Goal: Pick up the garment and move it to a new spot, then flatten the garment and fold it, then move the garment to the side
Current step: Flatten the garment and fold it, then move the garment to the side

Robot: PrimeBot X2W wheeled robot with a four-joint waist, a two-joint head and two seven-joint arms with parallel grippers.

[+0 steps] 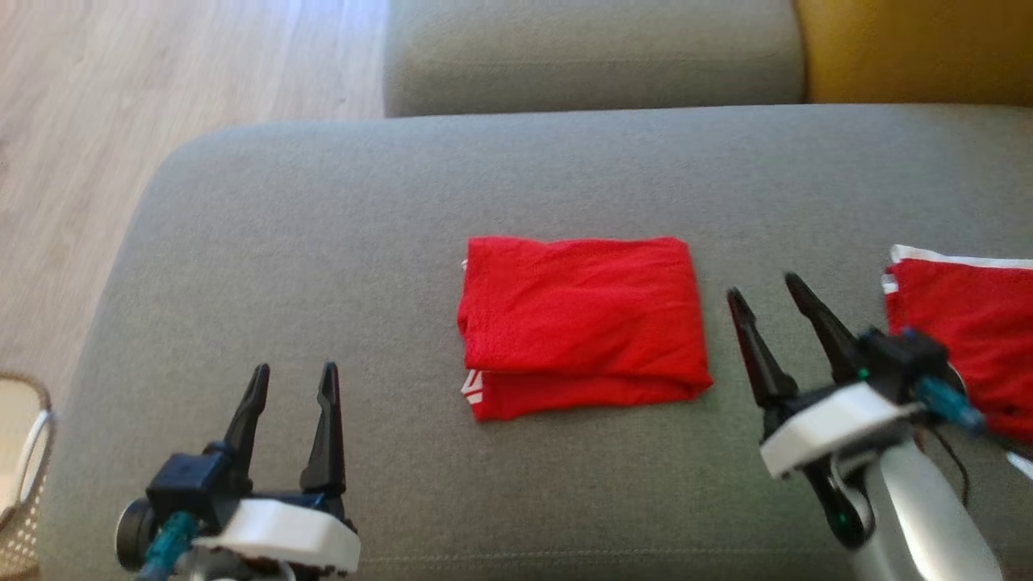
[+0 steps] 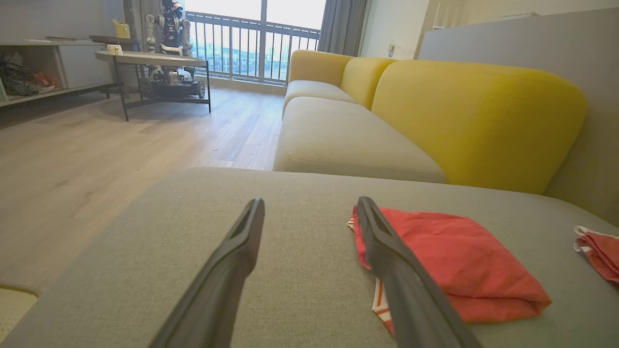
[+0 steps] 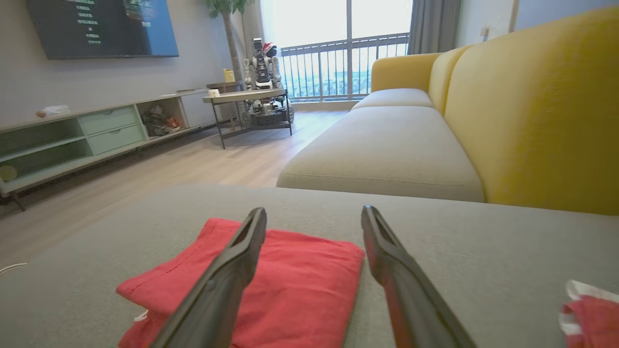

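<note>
The garment [image 1: 581, 323], red and folded into a neat rectangle w/ a strip of white trim showing at its near-left corner, is seen lying flat near the middle of the grey sofa cushion [image 1: 323, 242]. It is flanked by both tools, and no contact w/ either is visible.

The left tool [image 1: 294, 369] is held low over the cushion, to the left of the garment and nearer the robot, well apart from it. Its two fingers are spread wide and nothing is held btwn them. In the left wrist view the garment [image 2: 454, 261] is seen to the right of the fingers, partly hidden behind the right-hand finger.

The right tool [image 1: 763, 286] is positioned just beside the garment's right edge, fingers pointed fwd and tilted slightly left. It too is spread wide and empty. In the right wrist view the garment [image 3: 290, 280] is found below and left of the tool, w/ the left-hand finger crossing in front of it and the other finger over bare cushion.

A second red garment [image 1: 968, 339] w/ white edging is seen at the cushion's right side, beyond the right wrist and apart from the folded one. A woven basket [image 1: 20, 452] is partly seen on the wooden floor [image 1: 161, 97] at the lower left. A yellow backrest [image 3: 541, 106] and a further sofa seat [image 1: 589, 56] are seen beyond the cushion.
</note>
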